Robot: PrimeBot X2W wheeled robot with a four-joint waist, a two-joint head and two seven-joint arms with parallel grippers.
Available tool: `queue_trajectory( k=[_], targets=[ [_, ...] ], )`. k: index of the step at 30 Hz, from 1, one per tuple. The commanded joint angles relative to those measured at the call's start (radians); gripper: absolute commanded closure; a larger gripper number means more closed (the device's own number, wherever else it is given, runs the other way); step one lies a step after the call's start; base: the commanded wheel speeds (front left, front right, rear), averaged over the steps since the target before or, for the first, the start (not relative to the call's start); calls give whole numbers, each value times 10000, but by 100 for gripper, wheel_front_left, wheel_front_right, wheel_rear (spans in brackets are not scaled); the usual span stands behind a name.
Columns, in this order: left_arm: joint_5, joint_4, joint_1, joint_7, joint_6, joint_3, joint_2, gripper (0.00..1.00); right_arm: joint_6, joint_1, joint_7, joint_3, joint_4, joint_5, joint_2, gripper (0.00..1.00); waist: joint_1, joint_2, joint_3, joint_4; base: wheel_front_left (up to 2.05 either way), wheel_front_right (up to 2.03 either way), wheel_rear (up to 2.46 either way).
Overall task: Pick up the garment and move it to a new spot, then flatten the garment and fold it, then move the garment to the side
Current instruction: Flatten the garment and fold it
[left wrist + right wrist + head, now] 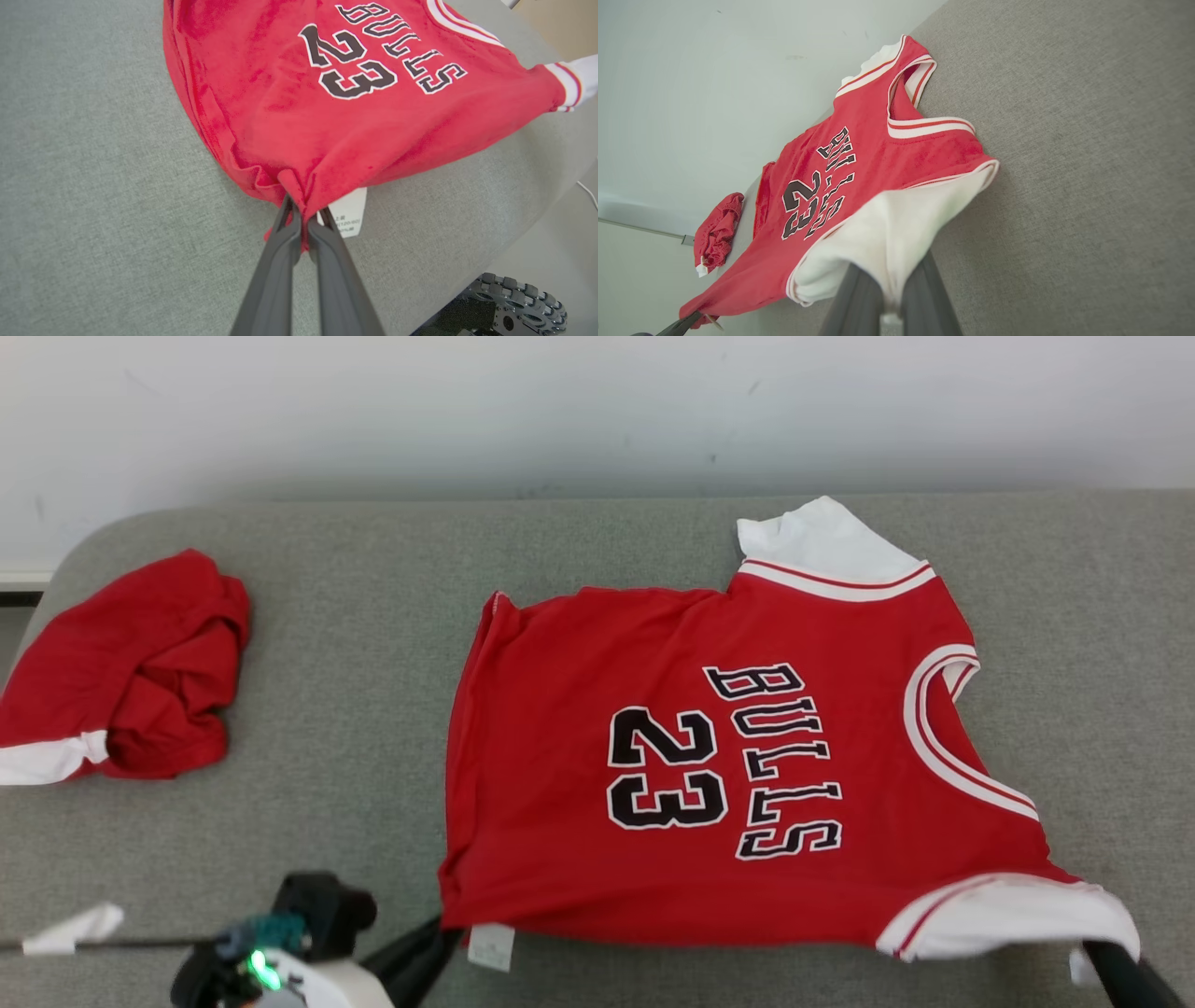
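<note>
A red jersey (560, 756) printed "BULLS 23", with white sleeves, lies spread on the grey padded table (355, 663), its near edge slightly lifted. My left gripper (437, 933) is shut on the jersey's near hem corner (299, 186), beside a white care label (348, 212). My right gripper (1102, 957) is shut on the near white sleeve (887, 228), whose cloth drapes over the fingertips. The far sleeve (822, 546) rests flat on the table. In the right wrist view, the left gripper (684, 323) shows at the jersey's (859, 154) near hem corner.
A crumpled red garment with a white band (131, 672) sits at the table's left end. A white wall (597, 411) stands right behind the table. A white scrap (75, 929) is attached to my left arm. My wheeled base (514, 298) is below the table edge.
</note>
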Motion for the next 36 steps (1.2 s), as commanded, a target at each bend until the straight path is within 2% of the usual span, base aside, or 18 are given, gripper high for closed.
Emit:
queue_trajectory(
  k=[1, 3, 6, 9, 13, 16, 17, 18, 19, 20, 22, 25, 27, 32, 34, 36],
  targets=[
    [-115, -32, -279, 211, -80, 63, 150, 100, 4, -354, 150, -56, 47, -232, -38, 100, 3, 0, 67, 9, 0, 0, 0],
    [-763, -19, -1147, 1171, -446, 129, 174, 100, 4, -1327, 965, -84, 347, -719, -32, 100, 3, 0, 263, 40, 0, 0, 0],
    [-1008, 161, -1798, 1772, -707, 126, 293, 100, 4, -2092, 1432, -178, 629, -1104, -40, 100, 3, 0, 417, 56, 0, 0, 0],
    [-1640, 646, -2721, 2520, -1012, 133, 48, 100, 4, -3175, 2085, -315, 1185, -1641, -35, 100, 3, 0, 713, 136, 0, 0, 0],
    [-1801, 1657, -4017, 3149, -1260, 14, -278, 100, 4, -4506, 2696, -210, 1848, -2590, -36, 100, 3, 0, 1117, 174, 0, 0, 0],
    [-1649, 2522, -4821, 3367, -1398, -100, -483, 100, 4, -5299, 2752, -74, 2353, -3106, -41, 100, 3, 0, 1342, 136, 0, 0, 0],
    [-1556, 2796, -5025, 3361, -1423, -136, -535, 97, 4, -5526, 2719, -14, 2520, -3232, -38, 96, 3, 0, 1401, 123, 0, 0, 0],
    [-1531, 3093, -5155, 3350, -1455, -184, -626, 78, 4, -5709, 2709, 68, 2682, -3299, -34, 65, 3, 0, 1435, 109, 0, 0, 0],
    [-1601, 3321, -5216, 3369, -1512, -241, -743, 57, 4, -5843, 2667, 154, 2792, -3421, -35, 22, 3, 0, 1448, 95, 0, 0, 0],
    [-1637, 3490, -5292, 3336, -1567, -262, -815, 0, 4, -5944, 2605, 228, 2859, -3557, -43, 0, 3, 0, 1450, 78, 0, 0, 0],
    [-1683, 3745, -5339, 3176, -1623, -224, -868, 0, 4, -6050, 2421, 328, 2910, -3697, -60, 0, 3, 0, 1392, 55, 0, 0, 0],
    [-1740, 3733, -5033, 2763, -1548, -45, -840, 0, 4, -5776, 1992, 512, 2509, -3834, -430, 0, 3, 0, 1231, 35, 0, 0, 0],
    [-1489, 3399, -4709, 2360, -1469, 88, -579, 0, 4, -5385, 1528, 877, 1917, -4132, -1071, 0, 3, 0, 1087, 3, 0, 0, 0],
    [-662, 1725, -3418, 1463, -809, 368, 221, 0, 2, -3694, 579, 2287, 462, -5318, -3100, 0, 3, 0, 932, -83, 0, 0, 0],
    [-439, 1035, -2914, 1294, -560, 307, 346, 0, 2, -3091, 368, 2696, 274, -5558, -3548, 0, 3, 0, 1007, -68, 0, 0, 0],
    [-217, 581, -2636, 1213, -447, 99, 406, 0, 2, -2782, 186, 2937, 317, -5698, -3734, 0, 3, 0, 1148, -38, 0, 0, 0]
  ],
)
